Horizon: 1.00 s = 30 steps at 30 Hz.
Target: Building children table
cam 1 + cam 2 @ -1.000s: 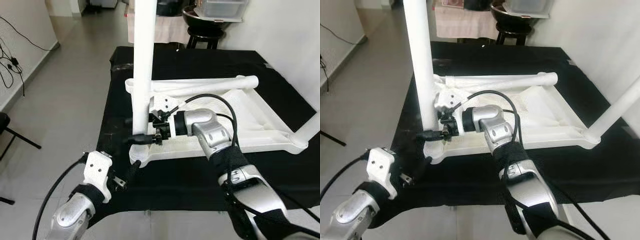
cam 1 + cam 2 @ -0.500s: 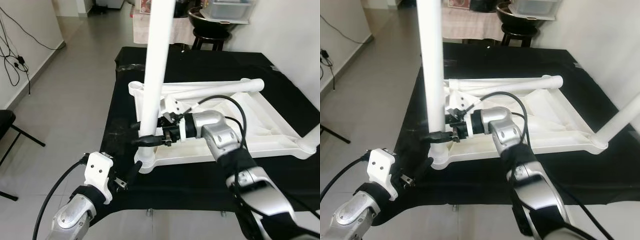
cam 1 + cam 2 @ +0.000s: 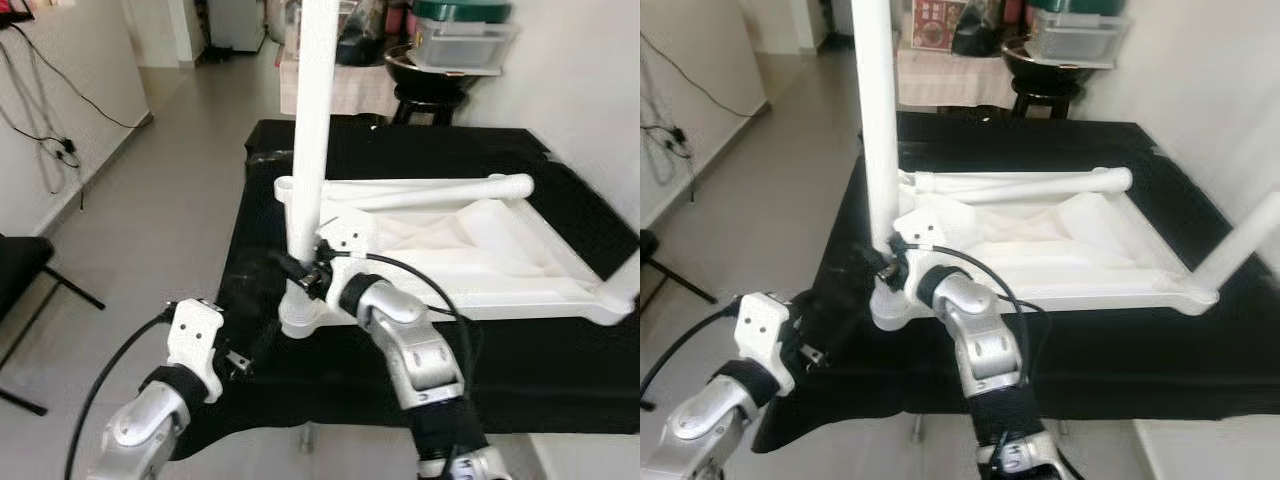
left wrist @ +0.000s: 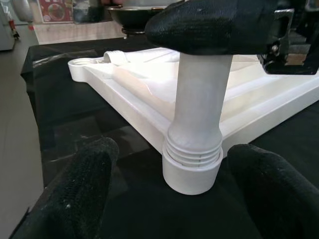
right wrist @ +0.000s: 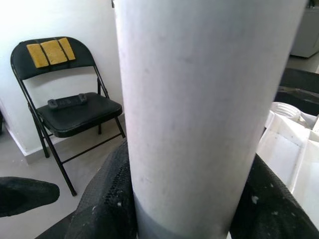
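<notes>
Seen from the left eye view, the upturned white children's table [image 3: 470, 250] lies on the black-draped tabletop [image 3: 560, 350], and the job appears to be at the leg-fitting step: the right claw [image 3: 303, 275] is clenched around the upright white leg [image 3: 312, 120] just above its corner socket [image 3: 303, 318], forearm bent in from below, elbow low. The right eye view shows a second leg [image 3: 1240, 252] already standing at the near right corner, along the same edge as that socket. In the left wrist view the left claw [image 4: 169, 191] hangs released, one black finger [image 4: 79, 189] either side of the socket's threaded collar, touching nothing. The right wrist view looks level at the side of the leg, fingers wrapped on both flanks. Next, likely, a twist to seat the leg, the left claw steadying the base.
</notes>
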Tool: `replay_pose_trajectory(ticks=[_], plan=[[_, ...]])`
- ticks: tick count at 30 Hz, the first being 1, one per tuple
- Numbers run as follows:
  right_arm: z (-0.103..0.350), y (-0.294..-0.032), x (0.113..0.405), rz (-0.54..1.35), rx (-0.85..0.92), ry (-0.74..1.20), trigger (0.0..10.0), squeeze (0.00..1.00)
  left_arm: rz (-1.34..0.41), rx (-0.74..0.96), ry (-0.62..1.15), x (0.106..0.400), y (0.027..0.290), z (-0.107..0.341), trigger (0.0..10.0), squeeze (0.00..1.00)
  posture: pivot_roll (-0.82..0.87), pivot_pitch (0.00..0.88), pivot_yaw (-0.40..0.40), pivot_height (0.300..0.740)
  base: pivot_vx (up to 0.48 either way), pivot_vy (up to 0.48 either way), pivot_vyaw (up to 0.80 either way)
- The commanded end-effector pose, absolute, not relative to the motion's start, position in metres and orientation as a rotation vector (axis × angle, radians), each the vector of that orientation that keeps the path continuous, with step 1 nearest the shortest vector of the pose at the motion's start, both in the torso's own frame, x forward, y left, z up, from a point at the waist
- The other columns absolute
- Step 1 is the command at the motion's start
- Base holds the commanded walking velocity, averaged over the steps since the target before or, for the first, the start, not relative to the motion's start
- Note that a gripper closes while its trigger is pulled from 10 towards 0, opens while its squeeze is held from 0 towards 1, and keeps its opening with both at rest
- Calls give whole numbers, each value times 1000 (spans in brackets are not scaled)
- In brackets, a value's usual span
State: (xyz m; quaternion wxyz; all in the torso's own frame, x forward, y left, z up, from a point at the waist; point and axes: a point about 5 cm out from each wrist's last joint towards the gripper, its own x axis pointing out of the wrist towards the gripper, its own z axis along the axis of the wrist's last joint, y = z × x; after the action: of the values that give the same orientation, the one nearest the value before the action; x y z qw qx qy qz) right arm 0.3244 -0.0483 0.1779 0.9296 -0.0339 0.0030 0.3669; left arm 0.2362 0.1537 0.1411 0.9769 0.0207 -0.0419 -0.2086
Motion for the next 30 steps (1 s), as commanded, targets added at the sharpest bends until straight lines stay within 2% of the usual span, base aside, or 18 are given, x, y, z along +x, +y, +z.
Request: replay_pose_trajectory(ticks=[1, 2, 3, 5, 6, 8, 9, 13, 14, 15, 17, 22, 23, 24, 25, 26, 30], plan=[[151, -58, 322, 717, -120, 139, 0, 0, -401, 48, -79, 236, 157, 139, 10000, 0, -115, 71, -95, 740, 0, 0, 0], [153, -56, 317, 705, -128, 145, 3647, 0, -394, 49, -81, 236, 157, 139, 10000, 0, -111, 70, -94, 740, 0, 0, 0], [156, -51, 313, 759, -132, 140, 10000, 0, -391, 49, -82, 236, 158, 139, 10000, 0, -103, 71, -86, 740, 0, 0, 0], [161, -48, 312, 811, -127, 130, 10000, 0, -392, 48, -82, 236, 158, 139, 10000, 0, -103, 71, -86, 740, 0, 0, 0], [170, -41, 306, 983, -123, 100, 10000, 1000, -397, 48, -79, 236, 158, 139, 10000, 0, -98, 72, -81, 740, 0, 0, 0], [191, -41, 302, 1265, -89, -14, 10000, 1000, -414, 45, -73, 236, 157, 138, 10000, 0, -89, 70, -77, 740, 0, 0, 0], [197, -44, 303, 1339, -93, -48, 10000, 1000, -420, 45, -71, 236, 156, 138, 10000, 0, -75, 70, -80, 740, 0, 0, 0], [200, -52, 311, 1397, -179, -66, 10000, 1000, -424, 45, -71, 235, 155, 138, 10000, 0, -69, 71, -86, 740, 0, 0, 0], [201, -55, 314, 1446, -218, -53, 10000, 380, -424, 44, -71, 234, 155, 138, 10000, 0, -66, 74, -87, 740, 0, 0, 0], [201, -57, 315, 1490, -240, -38, 10000, 0, -423, 43, -72, 233, 155, 138, 10000, 0, -64, 75, -88, 740, 0, 0, 0], [205, -60, 317, 1552, -260, -18, 10000, 0, -423, 40, -75, 231, 154, 138, 10000, 0, -55, 79, -95, 740, 0, 0, 0], [210, -60, 326, 1572, -256, -7, 10000, 0, -429, 33, -76, 227, 151, 139, 10000, 0, -39, 95, -101, 740, 0, 0, 0], [212, -61, 331, 1582, -260, -4, 8275, 0, -432, 29, -76, 225, 150, 139, 10000, 0, -34, 100, -103, 740, 0, 0, 0], [212, -61, 331, 1582, -260, -4, 8275, 0, -432, 29, -76, 225, 150, 139, 10000, 0, -34, 100, -103, 740, 0, 0, 0], [214, -61, 334, 1587, -264, -2, 7098, 0, -435, 26, -75, 224, 149, 139, 10000, 0, -32, 103, -104, 740, 0, 0, 0], [216, -63, 337, 1610, -257, 0, 0, 0, -441, 21, -74, 222, 148, 139, 10000, 0, -29, 113, -105, 740, 0, 0, 0], [219, -68, 342, 1660, -242, 13, 0, 0, -468, 7, -76, 216, 143, 140, 10000, 0, -27, 129, -106, 740, 0, 0, 0]])
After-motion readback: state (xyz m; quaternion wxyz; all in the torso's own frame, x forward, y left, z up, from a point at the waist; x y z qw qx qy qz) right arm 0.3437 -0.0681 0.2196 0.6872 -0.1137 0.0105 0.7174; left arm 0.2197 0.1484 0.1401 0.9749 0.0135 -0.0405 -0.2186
